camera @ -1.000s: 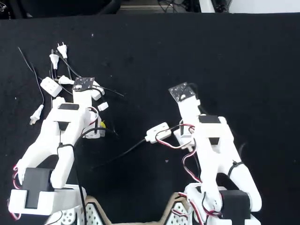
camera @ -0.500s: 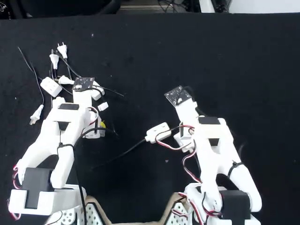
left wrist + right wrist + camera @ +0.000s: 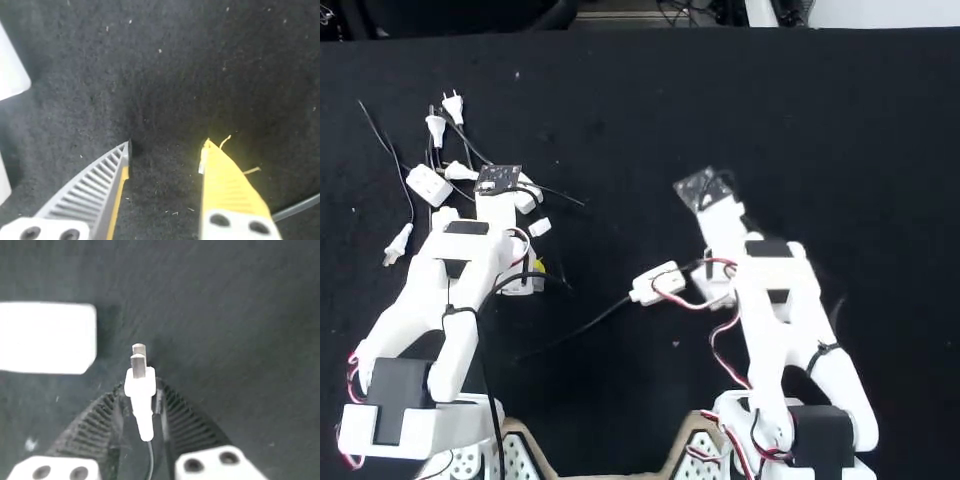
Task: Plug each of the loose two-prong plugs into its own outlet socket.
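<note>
From above, a black cloth (image 3: 840, 120) spread under both arms; loose plugs (image 3: 436, 126) and sockets (image 3: 427, 184) lay at its far left corner, and cables (image 3: 685, 10) trailed in the room behind. In the left wrist view, the left gripper (image 3: 165, 145) stood spread over the cloth. In the right wrist view, the right gripper (image 3: 140, 392) pinched a plug (image 3: 139, 375) near a socket (image 3: 47, 337).
</note>
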Action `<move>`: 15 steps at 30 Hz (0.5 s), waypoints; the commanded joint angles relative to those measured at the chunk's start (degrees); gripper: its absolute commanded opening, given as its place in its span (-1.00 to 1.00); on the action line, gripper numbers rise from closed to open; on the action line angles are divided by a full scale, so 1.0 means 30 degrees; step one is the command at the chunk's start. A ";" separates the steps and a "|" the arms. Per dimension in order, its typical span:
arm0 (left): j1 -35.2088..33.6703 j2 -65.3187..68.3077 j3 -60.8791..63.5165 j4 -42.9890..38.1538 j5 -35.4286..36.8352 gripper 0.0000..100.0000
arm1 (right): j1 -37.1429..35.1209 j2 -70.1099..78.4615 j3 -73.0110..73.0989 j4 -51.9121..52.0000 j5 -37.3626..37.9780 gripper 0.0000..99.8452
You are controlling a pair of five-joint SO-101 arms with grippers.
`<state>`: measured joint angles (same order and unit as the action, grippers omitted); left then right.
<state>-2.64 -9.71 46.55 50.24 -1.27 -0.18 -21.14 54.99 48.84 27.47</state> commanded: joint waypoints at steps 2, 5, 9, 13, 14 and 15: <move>-0.0161 -0.0352 -0.0454 0.0176 -0.0147 -0.53 | 0.0293 0.0835 -0.1890 -0.1201 -0.0205 -0.97; -0.0161 -0.0352 -0.0454 0.0205 -0.0147 -0.53 | 0.0293 0.2212 -0.2066 -0.1260 -0.0205 -0.97; -0.0161 -0.0352 -0.0454 0.0205 -0.0147 -0.53 | 0.0381 0.4059 -0.2066 -0.1260 -0.0176 -0.80; -0.0161 -0.0352 -0.0454 0.0205 -0.0147 -0.53 | 0.0469 0.4322 -0.2330 -0.1172 -0.0176 -0.78; -0.0161 -0.0352 -0.0454 0.0205 -0.0147 -0.53 | 0.0469 0.4147 -0.2359 -0.1143 -0.0176 -0.80; -0.0161 -0.0352 -0.0454 0.0205 -0.0147 -0.53 | 0.0469 0.3883 -0.2359 -0.1143 -0.0176 -0.82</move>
<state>-2.64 -9.71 46.55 50.24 -1.27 -0.18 -8.22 50.86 46.11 27.21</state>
